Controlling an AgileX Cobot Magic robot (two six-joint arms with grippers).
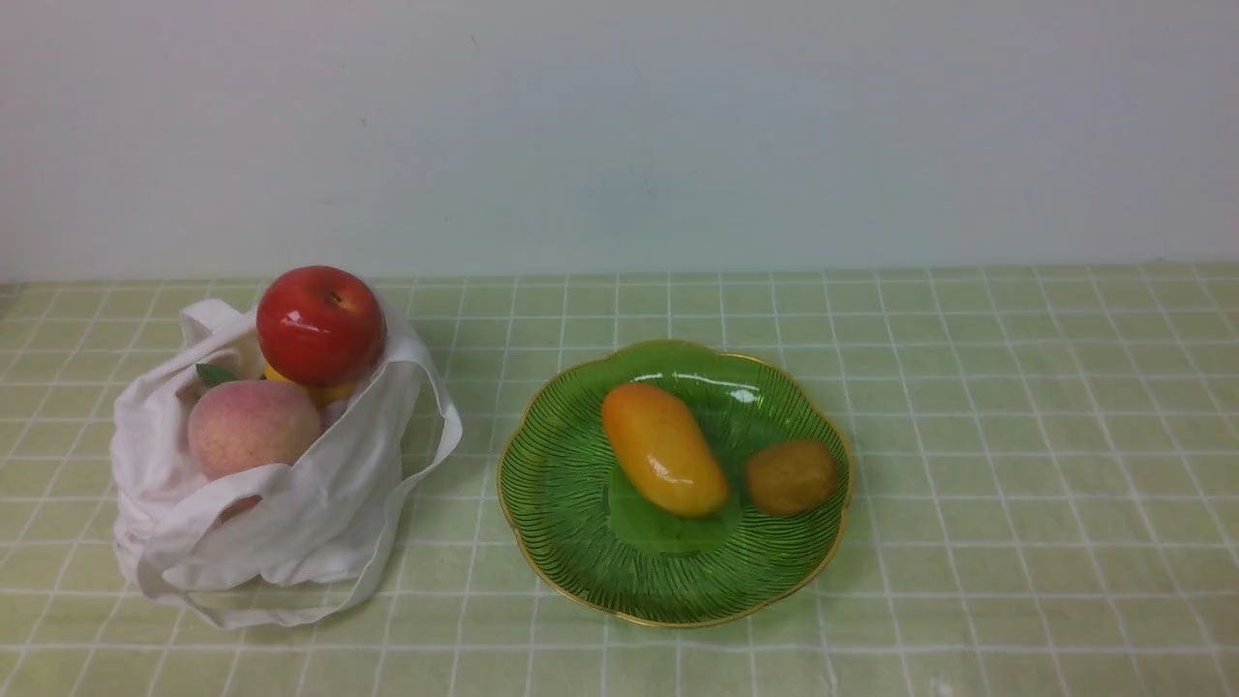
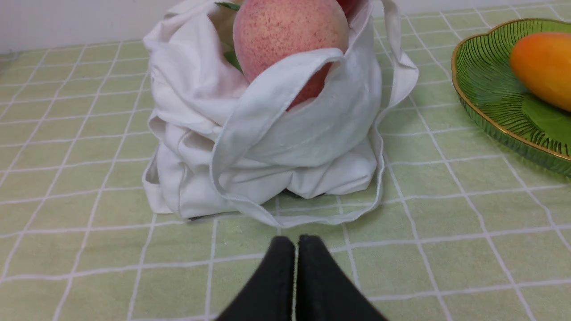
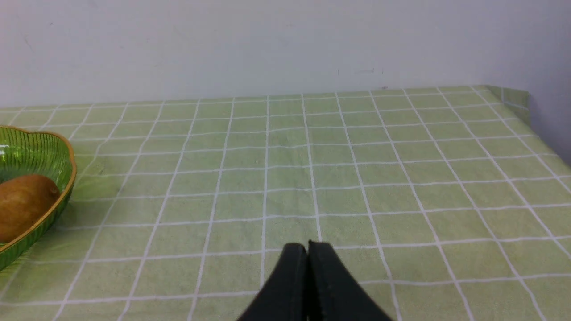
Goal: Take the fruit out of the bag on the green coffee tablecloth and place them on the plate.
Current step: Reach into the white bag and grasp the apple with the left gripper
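Observation:
The white bag (image 1: 290,513) sits on the green tablecloth (image 1: 1016,436) at the left. A red apple (image 1: 320,326) tops it, with a pink peach (image 1: 253,426) in front and a small yellow piece (image 1: 324,391) between them. The green plate (image 1: 581,561) in the middle holds an orange-yellow mango (image 1: 664,448) and a brown kiwi (image 1: 792,476). Neither arm shows in the front view. My left gripper (image 2: 296,240) is shut and empty, low over the cloth just short of the bag (image 2: 276,147) and peach (image 2: 290,38). My right gripper (image 3: 308,246) is shut and empty over bare cloth, to the right of the plate (image 3: 67,178).
A plain pale wall (image 1: 619,126) stands behind the table. The cloth's far right corner (image 3: 513,96) drops off at the table edge. The bag's long loop handle (image 2: 312,216) lies on the cloth in front of the left gripper.

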